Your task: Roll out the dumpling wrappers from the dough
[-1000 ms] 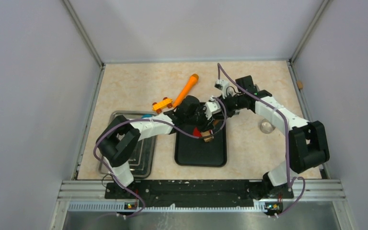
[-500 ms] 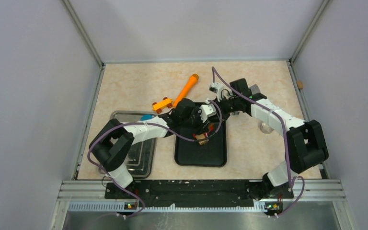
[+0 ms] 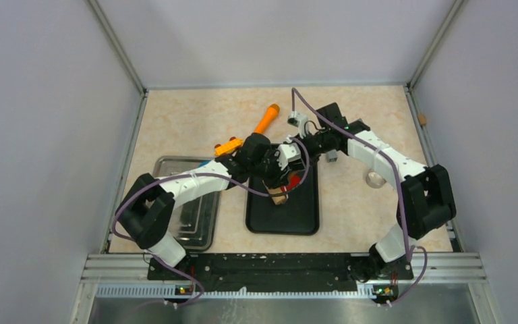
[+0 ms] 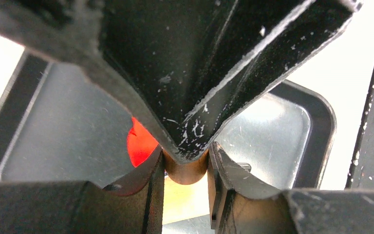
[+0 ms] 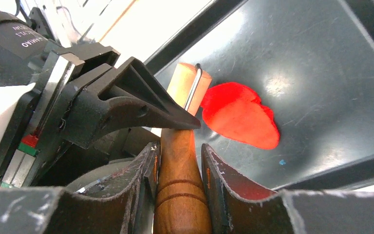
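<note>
The red dough (image 3: 296, 183) lies as a flat sheet in the far part of the black tray (image 3: 283, 219). A wooden rolling pin (image 3: 280, 196) lies over the tray just left of the dough. My left gripper (image 3: 274, 178) is shut on one end of the pin (image 4: 185, 171), with the dough (image 4: 140, 144) showing to the left of its fingers. My right gripper (image 3: 297, 154) is shut on the pin's handle (image 5: 181, 195). In the right wrist view the dough (image 5: 241, 117) lies right of the pin on the tray (image 5: 321, 73), and the left gripper (image 5: 126, 105) clamps the pin's far part.
An orange tool (image 3: 264, 120) and a yellow toy block (image 3: 228, 146) lie behind the tray. A metal tray (image 3: 199, 216) with a blue disc (image 3: 206, 164) at its far edge stands at the left. A clear round object (image 3: 376, 178) sits right of the black tray.
Both arms have shifted left with the rolling pin. The pin has passed over the dough, which now shows on the pin's right side instead of its left.
</note>
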Motion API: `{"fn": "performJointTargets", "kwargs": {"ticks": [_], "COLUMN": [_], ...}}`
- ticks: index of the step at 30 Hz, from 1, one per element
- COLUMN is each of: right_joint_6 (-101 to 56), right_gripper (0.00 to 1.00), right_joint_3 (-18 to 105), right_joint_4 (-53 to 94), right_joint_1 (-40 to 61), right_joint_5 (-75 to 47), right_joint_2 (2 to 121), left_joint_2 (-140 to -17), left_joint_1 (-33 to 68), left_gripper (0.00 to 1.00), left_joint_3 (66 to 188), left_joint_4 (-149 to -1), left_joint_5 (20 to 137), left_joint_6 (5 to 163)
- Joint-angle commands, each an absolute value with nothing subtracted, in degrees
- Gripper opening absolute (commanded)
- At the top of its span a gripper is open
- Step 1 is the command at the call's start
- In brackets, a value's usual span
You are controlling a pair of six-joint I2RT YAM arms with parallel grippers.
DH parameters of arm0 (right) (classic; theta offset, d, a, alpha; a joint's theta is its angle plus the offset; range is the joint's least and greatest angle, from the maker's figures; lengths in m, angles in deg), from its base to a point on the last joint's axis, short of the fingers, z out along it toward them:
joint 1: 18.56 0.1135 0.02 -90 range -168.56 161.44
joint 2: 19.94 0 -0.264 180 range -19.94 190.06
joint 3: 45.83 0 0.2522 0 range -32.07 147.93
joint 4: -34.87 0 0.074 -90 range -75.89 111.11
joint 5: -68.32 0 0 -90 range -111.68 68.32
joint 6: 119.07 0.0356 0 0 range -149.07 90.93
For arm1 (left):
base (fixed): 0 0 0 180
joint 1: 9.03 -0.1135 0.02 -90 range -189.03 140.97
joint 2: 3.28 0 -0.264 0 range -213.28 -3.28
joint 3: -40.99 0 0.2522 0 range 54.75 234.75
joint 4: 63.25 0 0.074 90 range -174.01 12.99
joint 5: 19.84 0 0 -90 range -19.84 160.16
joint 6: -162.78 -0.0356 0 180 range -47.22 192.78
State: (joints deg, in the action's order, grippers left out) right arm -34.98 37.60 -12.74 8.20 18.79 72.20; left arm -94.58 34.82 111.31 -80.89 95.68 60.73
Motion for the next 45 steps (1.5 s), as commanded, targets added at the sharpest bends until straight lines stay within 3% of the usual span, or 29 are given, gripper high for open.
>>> {"fn": "performJointTargets", "kwargs": {"ticks": [1, 7, 15, 21, 31, 36, 45], "right_joint_6": [-39.89, -40.45, -38.12, -37.76, -38.38, -38.56, -37.07], "right_gripper": [0.00, 0.00, 0.00, 0.00, 0.00, 0.00, 0.00], "right_joint_3": [43.00, 42.62, 38.73, 35.13, 34.95, 37.77, 43.89], "right_joint_4": [-18.20, -17.79, -14.65, -13.63, -15.90, -18.65, -23.79], "right_joint_1": [6.39, 1.79, 0.87, 0.83, -0.47, -1.16, -0.85], "right_joint_5": [14.87, 12.40, 6.63, -0.59, -2.26, -0.35, 13.91], "right_joint_2": [70.48, 73.60, 76.36, 74.98, 73.30, 71.70, 64.94], "left_joint_2": [-94.05, -102.90, -110.38, -116.36, -122.36, -122.35, -107.56], "left_joint_1": [34.47, 34.30, 34.66, 35.64, 37.60, 38.01, 37.72], "left_gripper": [0.00, 0.00, 0.00, 0.00, 0.00, 0.00, 0.00], "left_joint_3": [119.26, 125.02, 123.12, 123.33, 128.82, 131.67, 128.17], "left_joint_4": [-80.08, -76.54, -70.98, -66.27, -63.75, -64.92, -70.51], "left_joint_5": [99.78, 99.38, 100.85, 100.31, 100.14, 100.08, 99.75], "left_joint_6": [61.70, 63.92, 66.98, 67.81, 68.75, 68.69, 67.36]}}
